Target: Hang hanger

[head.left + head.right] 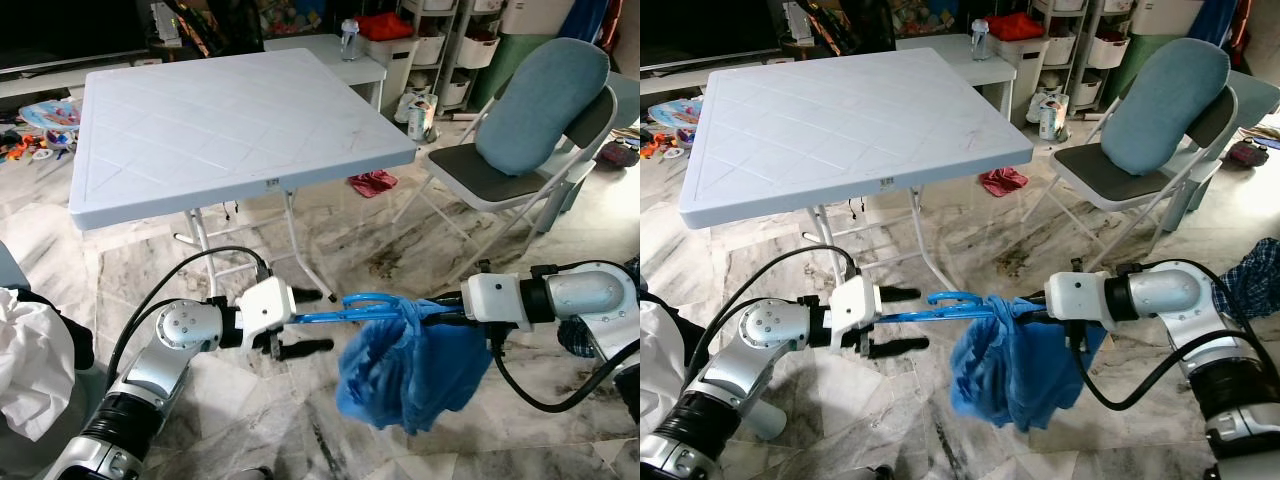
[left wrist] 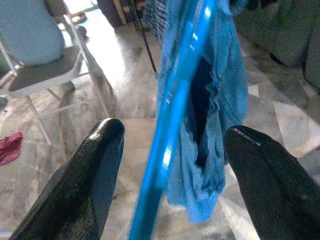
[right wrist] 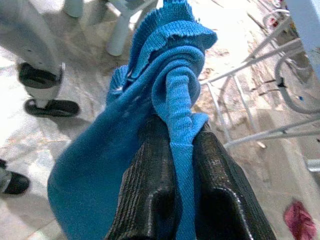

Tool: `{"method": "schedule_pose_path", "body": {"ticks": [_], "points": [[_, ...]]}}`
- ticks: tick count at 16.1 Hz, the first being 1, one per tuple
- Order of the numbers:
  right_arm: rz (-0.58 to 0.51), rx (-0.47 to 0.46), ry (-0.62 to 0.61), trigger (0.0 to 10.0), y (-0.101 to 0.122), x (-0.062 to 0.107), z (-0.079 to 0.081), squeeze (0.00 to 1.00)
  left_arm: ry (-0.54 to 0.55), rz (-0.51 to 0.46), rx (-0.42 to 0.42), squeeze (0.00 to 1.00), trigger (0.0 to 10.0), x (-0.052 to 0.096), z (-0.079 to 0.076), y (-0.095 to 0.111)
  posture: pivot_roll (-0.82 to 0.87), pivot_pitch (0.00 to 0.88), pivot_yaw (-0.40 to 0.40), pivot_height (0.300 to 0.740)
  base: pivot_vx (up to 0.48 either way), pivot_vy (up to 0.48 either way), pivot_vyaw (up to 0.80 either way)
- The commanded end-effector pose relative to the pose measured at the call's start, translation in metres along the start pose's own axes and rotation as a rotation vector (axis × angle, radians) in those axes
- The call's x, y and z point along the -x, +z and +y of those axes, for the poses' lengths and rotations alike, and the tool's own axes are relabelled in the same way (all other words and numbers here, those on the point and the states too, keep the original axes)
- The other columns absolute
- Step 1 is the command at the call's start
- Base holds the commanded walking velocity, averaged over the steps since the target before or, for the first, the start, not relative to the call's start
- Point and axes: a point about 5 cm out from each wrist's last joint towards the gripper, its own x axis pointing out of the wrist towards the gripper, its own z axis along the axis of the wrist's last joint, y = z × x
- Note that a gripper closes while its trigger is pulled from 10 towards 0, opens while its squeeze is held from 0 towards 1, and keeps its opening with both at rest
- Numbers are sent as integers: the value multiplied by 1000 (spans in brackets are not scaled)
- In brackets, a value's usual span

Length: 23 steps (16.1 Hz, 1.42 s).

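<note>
A bright blue hanger (image 1: 325, 314) hangs level over the marble floor between my two grippers, below the table's front edge. A blue knitted garment (image 1: 410, 375) is bunched on its right end and droops down. My left gripper (image 1: 328, 320) is open, one black finger (image 2: 95, 170) on each side of the hanger bar (image 2: 170, 125) and apart from it. My right gripper (image 3: 178, 127) is shut on a twisted fold of the garment (image 3: 175, 85). Whether the hanger bar is pinched inside that fold is hidden.
A white folding table (image 1: 230, 110) stands just ahead, its metal legs (image 1: 300, 240) close behind the hanger. A folding chair (image 1: 520, 140) with a blue cushion is at the right. A red cloth (image 1: 373, 183) lies on the floor, and white laundry (image 1: 30, 350) sits at the left.
</note>
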Motion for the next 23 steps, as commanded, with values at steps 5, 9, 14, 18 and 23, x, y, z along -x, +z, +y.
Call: {"method": "schedule_pose_path", "body": {"ticks": [5,9,14,18,23], "points": [[-10,30,-1,10000,6,6,-6,0,-27,41,-79,0,0,-1,5,-1,-112,0,-21,740,0,0,0],[-23,36,4,10000,8,5,-8,0,-36,36,-90,0,0,-8,5,-1,-112,0,-27,740,0,0,0],[-38,39,1,10000,12,6,-13,0,-40,45,-95,0,0,-13,5,-5,-120,0,-28,740,0,0,0],[-45,41,-11,10000,13,5,-14,0,-16,39,-99,0,0,-16,11,-3,-121,0,-30,740,0,0,0],[-49,43,-15,10000,13,2,-15,0,1,32,-112,0,0,-17,14,-3,-119,0,-32,740,0,0,0]]}}
